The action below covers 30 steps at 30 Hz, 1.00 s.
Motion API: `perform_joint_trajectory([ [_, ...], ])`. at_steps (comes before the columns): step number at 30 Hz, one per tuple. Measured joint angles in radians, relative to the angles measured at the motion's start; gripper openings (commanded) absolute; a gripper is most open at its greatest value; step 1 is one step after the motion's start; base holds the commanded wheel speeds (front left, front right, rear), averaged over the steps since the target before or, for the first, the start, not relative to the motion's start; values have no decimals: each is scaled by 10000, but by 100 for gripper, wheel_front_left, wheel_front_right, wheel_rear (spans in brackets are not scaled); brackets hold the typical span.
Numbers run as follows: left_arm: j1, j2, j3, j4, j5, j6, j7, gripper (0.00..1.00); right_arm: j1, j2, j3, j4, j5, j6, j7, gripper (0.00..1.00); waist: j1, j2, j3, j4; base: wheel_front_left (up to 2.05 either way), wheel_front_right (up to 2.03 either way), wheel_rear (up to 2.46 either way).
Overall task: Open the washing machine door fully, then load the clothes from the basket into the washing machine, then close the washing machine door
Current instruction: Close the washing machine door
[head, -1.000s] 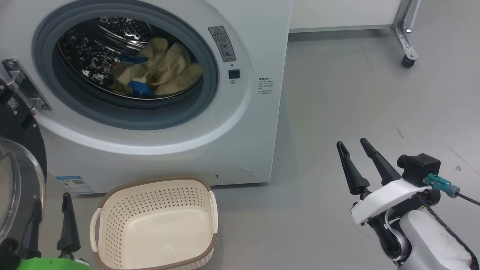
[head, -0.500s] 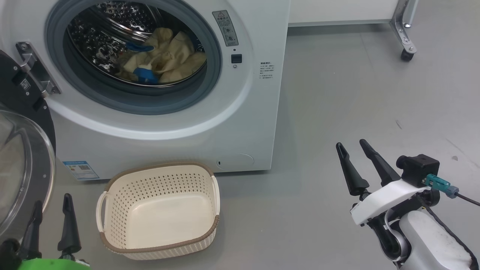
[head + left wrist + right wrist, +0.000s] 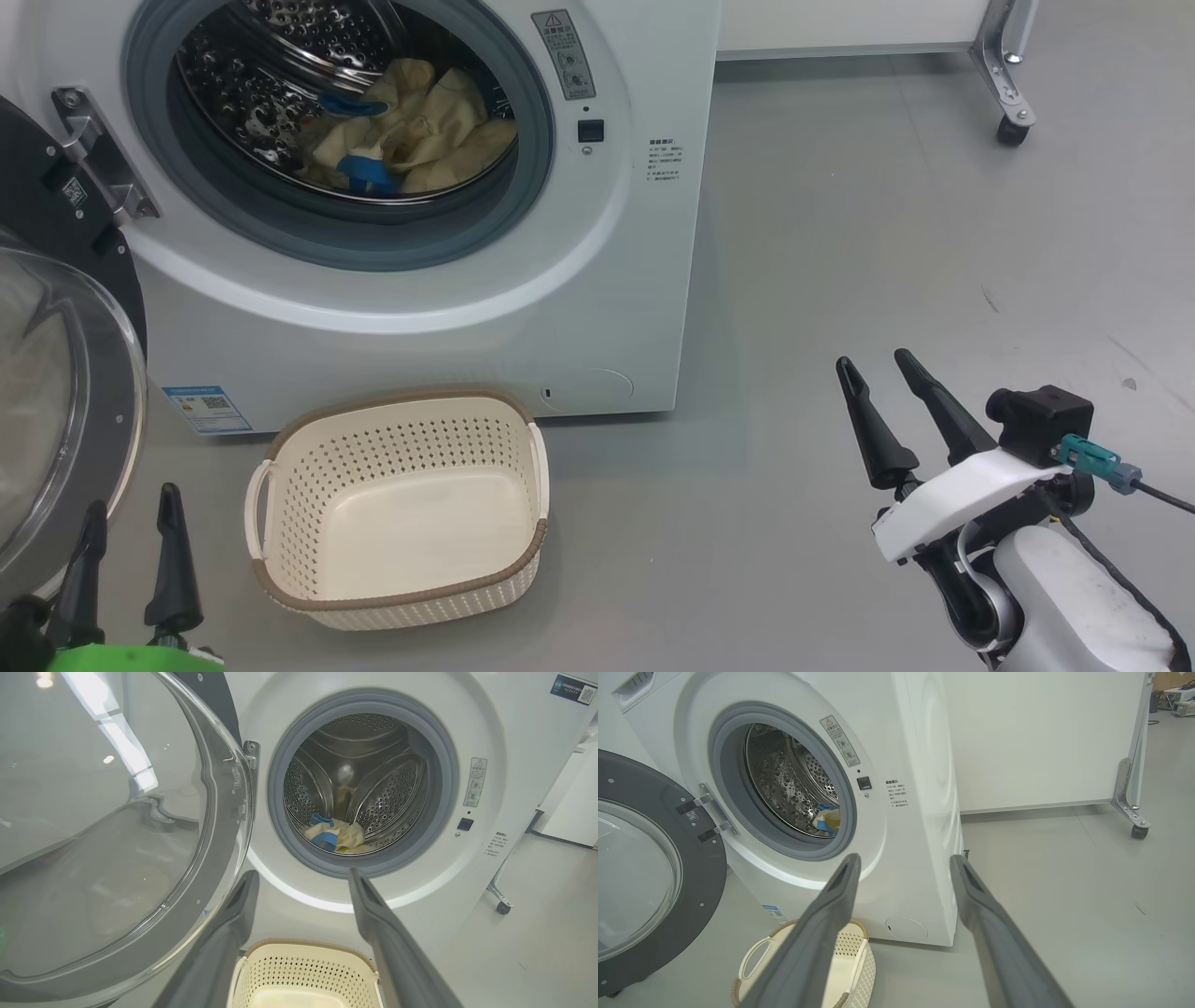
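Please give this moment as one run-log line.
door open; clothes in drum; basket empty; left gripper open; right gripper open

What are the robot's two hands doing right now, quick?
Left gripper: open, holding nothing.
Right gripper: open, holding nothing.

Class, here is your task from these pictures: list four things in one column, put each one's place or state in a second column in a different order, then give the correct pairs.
Column one
1. the basket
2. the clothes
3. the washing machine door
4. the right gripper

Column two
A. fingers apart, holding nothing
B. empty, standing on the floor
C. swung wide open
D. lying in the drum

Pairs: 1-B, 2-D, 3-C, 4-A
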State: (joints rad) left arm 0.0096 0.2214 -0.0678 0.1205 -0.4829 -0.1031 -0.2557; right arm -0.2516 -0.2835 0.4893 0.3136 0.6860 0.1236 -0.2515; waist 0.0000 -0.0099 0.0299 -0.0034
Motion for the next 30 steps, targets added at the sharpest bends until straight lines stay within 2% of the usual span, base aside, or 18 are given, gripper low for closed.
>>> perform_joint_trajectory([
  [22, 0, 0, 65, 36, 98, 2, 0, 100, 0, -10, -71, 6, 10, 0, 0, 100, 0, 0, 97, 135, 0, 0, 0],
  [30, -8, -90, -33, 121, 102, 2, 0, 100, 2, -71, -337, 10, 10, 0, 0, 100, 0, 0, 74, 433, 0, 0, 0],
])
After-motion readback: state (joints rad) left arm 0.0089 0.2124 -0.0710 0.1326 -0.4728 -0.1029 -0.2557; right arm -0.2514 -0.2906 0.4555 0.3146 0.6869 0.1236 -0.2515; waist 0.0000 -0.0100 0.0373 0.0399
